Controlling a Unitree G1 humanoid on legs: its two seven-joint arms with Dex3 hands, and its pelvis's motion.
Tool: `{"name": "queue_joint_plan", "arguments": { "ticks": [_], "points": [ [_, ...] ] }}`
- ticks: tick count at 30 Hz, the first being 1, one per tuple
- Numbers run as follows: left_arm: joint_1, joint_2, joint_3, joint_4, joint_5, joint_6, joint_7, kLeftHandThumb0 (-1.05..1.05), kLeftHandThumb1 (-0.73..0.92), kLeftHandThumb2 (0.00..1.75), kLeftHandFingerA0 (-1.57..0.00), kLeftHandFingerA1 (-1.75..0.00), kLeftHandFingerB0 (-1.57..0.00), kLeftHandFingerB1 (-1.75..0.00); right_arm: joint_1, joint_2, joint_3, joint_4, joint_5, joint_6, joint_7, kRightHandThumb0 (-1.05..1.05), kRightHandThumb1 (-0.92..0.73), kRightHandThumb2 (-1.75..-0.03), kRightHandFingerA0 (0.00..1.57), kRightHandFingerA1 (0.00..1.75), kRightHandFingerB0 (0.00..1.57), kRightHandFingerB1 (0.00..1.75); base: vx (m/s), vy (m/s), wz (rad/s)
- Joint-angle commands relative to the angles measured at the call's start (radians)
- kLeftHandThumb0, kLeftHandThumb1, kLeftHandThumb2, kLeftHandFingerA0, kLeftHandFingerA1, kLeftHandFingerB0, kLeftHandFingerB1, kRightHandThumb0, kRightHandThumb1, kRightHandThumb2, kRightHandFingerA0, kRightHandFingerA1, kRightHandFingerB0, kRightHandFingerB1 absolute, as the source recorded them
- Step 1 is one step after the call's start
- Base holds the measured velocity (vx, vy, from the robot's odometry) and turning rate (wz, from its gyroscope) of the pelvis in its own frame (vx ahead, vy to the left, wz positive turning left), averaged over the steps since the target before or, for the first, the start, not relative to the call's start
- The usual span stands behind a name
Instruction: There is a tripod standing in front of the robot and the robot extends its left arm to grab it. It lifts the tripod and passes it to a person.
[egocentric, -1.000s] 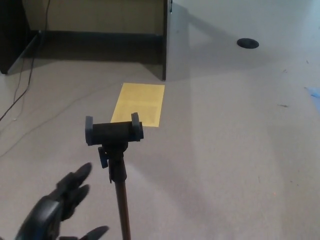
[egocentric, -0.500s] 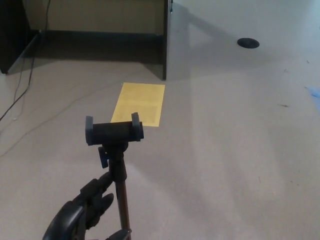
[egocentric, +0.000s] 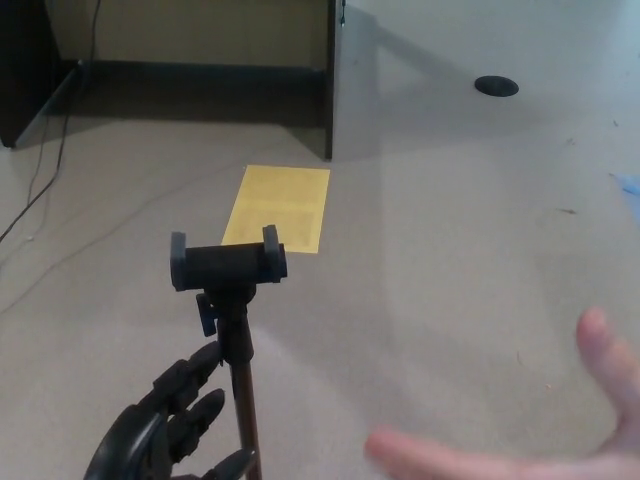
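The tripod (egocentric: 232, 330) stands upright in the lower left of the head view, with a black phone clamp (egocentric: 228, 262) on top and a brownish pole below. My left hand (egocentric: 165, 425) is at the bottom left, right beside the pole, its fingers spread apart and reaching toward it without closing around it. A person's open hand (egocentric: 530, 440) shows at the bottom right, palm up, blurred. My right hand does not show.
A yellow sheet (egocentric: 279, 208) lies on the grey floor behind the tripod. A dark partition edge (egocentric: 330, 90) and a shadowed recess stand at the back. Cables (egocentric: 45, 170) trail at the left. A round black floor cap (egocentric: 496, 86) sits at the far right.
My left hand moved right from the lower left corner to the tripod pole. A person's hand has come in at the bottom right. The tripod has not moved.
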Motion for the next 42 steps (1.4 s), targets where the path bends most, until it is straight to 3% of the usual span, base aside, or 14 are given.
{"name": "queue_joint_plan", "arguments": {
  "ticks": [1,2,4,5,9,10,11,12,13,14,15,16,24,42],
  "points": [
    [-0.005,0.010,0.020,0.028,-0.024,0.009,-0.010,-0.66,0.38,0.79,0.00,-0.08,0.00,-0.02,0.001,-0.014,-0.003,0.011,-0.005,0.000,0.003,-0.47,-0.58,-0.83,0.51,0.52,0.32,0.45,0.00,0.000,0.00],
    [-0.008,0.013,0.016,0.031,-0.009,0.002,-0.002,-0.68,0.39,0.80,0.00,-0.05,0.00,0.00,0.003,-0.013,-0.005,0.010,-0.002,0.005,0.007,-0.39,-0.71,-0.61,0.60,0.39,0.37,0.32,0.00,0.000,0.00],
    [-0.010,0.014,0.015,0.033,-0.002,-0.002,0.001,-0.68,0.39,0.80,0.00,-0.05,0.00,0.00,0.004,-0.013,-0.005,0.010,-0.001,0.007,0.009,-0.39,-0.71,-0.61,0.60,0.39,0.37,0.32,0.00,0.000,0.00],
    [-0.015,0.011,0.010,0.026,0.014,0.004,0.022,-0.79,0.40,0.55,0.00,0.00,0.00,0.00,0.002,-0.013,-0.003,0.012,-0.004,0.007,0.008,-0.39,-0.71,-0.61,0.63,0.40,0.37,0.32,0.00,0.000,0.00],
    [-0.028,0.006,-0.011,0.029,0.060,-0.017,0.062,-0.72,0.40,0.55,0.00,-0.02,0.00,0.00,0.003,-0.014,0.000,0.012,-0.008,-0.001,0.003,-0.39,-0.71,-0.61,0.63,0.40,0.37,0.32,0.00,0.000,0.00],
    [-0.031,0.004,-0.016,0.031,0.065,-0.020,0.068,-0.63,0.39,0.76,0.00,-0.06,0.00,0.00,0.004,-0.015,0.002,0.011,-0.011,-0.004,0.000,-0.40,-0.70,-0.61,0.64,0.41,0.37,0.33,0.00,0.000,0.00],
    [-0.032,0.002,-0.017,0.034,0.064,-0.023,0.070,-0.69,0.38,0.56,0.00,-0.05,0.00,0.00,0.006,-0.016,0.004,0.009,-0.014,-0.005,-0.002,-0.40,-0.70,-0.61,0.63,0.41,0.37,0.33,0.00,0.000,0.00],
    [-0.032,0.001,-0.018,0.035,0.064,-0.024,0.071,-0.69,0.38,0.56,0.00,-0.05,0.00,0.00,0.006,-0.016,0.005,0.008,-0.015,-0.006,-0.002,-0.40,-0.70,-0.61,0.63,0.41,0.37,0.33,0.00,0.000,0.00],
    [-0.038,-0.007,-0.020,0.035,0.057,-0.009,0.073,-0.59,0.37,0.75,0.00,-0.08,0.00,-0.02,0.008,-0.015,0.007,0.006,-0.017,-0.003,-0.005,-0.39,-0.70,-0.60,0.63,0.40,0.38,0.32,0.00,0.000,0.00],
    [-0.039,-0.012,-0.023,0.036,0.060,-0.003,0.078,-0.58,0.36,0.75,0.00,-0.09,0.00,-0.03,0.011,-0.016,0.007,0.006,-0.017,-0.009,-0.004,-0.39,-0.71,-0.61,0.62,0.40,0.37,0.32,0.00,0.000,0.00],
    [-0.038,-0.014,-0.026,0.034,0.064,0.000,0.083,-0.65,0.38,0.53,0.00,-0.12,0.00,-0.01,0.012,-0.015,0.008,0.009,-0.018,-0.011,-0.004,-0.39,-0.71,-0.61,0.63,0.40,0.37,0.32,0.00,0.000,0.00],
    [-0.039,-0.018,-0.029,0.035,0.065,-0.001,0.085,-0.61,0.31,0.68,0.00,-0.10,0.00,0.00,0.013,-0.014,0.006,0.009,-0.015,-0.012,0.000,-0.39,-0.71,-0.61,0.61,0.40,0.36,0.32,0.00,0.000,0.00],
    [-0.085,0.000,-0.070,0.100,0.125,-0.030,0.092,-0.62,0.38,0.76,0.00,-0.09,0.00,-0.01,0.019,-0.009,0.004,0.003,-0.014,-0.013,0.002,-0.40,-0.70,-0.61,0.64,0.41,0.37,0.32,0.00,0.000,0.00],
    [-0.284,0.063,-0.066,0.267,0.158,-0.076,0.096,-0.57,0.36,0.69,0.00,-0.12,0.00,0.00,0.036,0.012,0.002,-0.002,-0.007,-0.029,0.004,-0.39,-0.70,-0.61,0.61,0.40,0.37,0.33,0.00,0.000,0.00]
  ]
}}
